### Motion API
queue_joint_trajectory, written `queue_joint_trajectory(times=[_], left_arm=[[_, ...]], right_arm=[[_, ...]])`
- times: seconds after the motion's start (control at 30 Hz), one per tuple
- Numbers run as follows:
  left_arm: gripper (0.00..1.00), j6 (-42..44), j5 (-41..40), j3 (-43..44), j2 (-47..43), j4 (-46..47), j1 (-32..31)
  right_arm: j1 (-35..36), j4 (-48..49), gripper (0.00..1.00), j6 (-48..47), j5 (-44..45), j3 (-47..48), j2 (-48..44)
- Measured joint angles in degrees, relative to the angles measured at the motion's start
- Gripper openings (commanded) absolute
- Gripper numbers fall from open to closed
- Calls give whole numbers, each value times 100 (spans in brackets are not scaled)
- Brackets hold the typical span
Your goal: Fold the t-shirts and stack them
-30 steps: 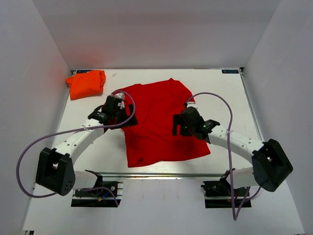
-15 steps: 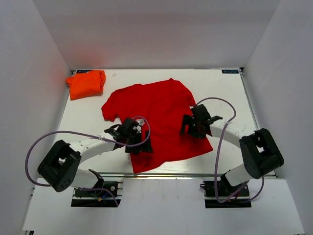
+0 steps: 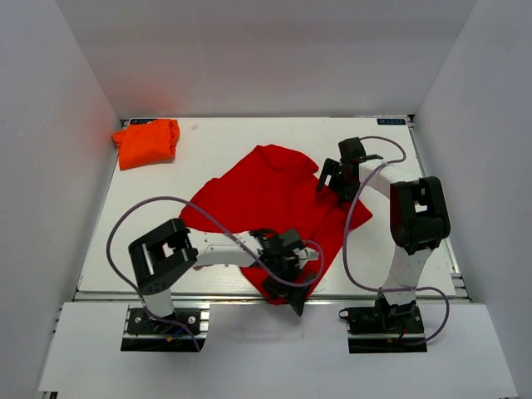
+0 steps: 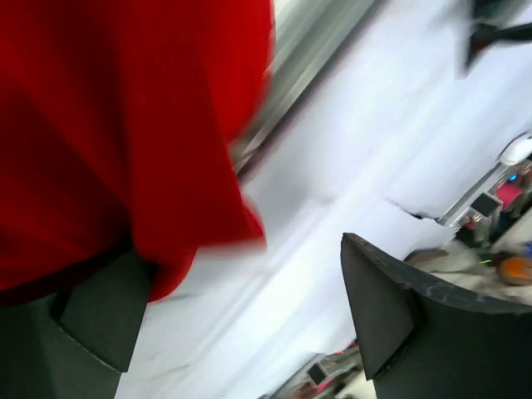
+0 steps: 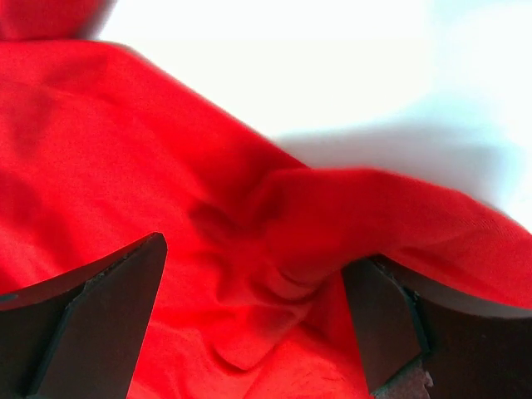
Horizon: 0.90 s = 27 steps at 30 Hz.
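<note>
Though orange tee sits folded at 10 o'clock, red tee lies rumpled, unstacked; left gripper and right gripper both spread wide.

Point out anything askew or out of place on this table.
The red t-shirt lies crumpled and skewed, not flat; its near hem reaches the front edge of the table, draped over one finger of the open left hand. The orange t-shirt sits as a bunched bundle in the far left corner.
</note>
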Motion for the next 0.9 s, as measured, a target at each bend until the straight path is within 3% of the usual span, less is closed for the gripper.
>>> queue_joint_trajectory(times=[0.17, 0.37, 0.5, 0.67, 0.9], left_arm=[[100, 459, -608, 1318, 122, -590, -192], [100, 402, -2721, 1985, -592, -1283, 133], [100, 216, -3884, 2533, -682, -1703, 737], [100, 247, -4581, 2852, -494, -1899, 1875], [100, 697, -4780, 3198, 400, -1755, 3021]], right_arm=[[-310, -507, 90, -426, 407, 479, 146], [-433, -1073, 90, -601, 914, 826, -424], [-306, -979, 90, -538, 863, 146, -1434], [157, -879, 90, -315, 754, -1038, -2319], [520, -885, 90, -114, 702, -1928, -2282]])
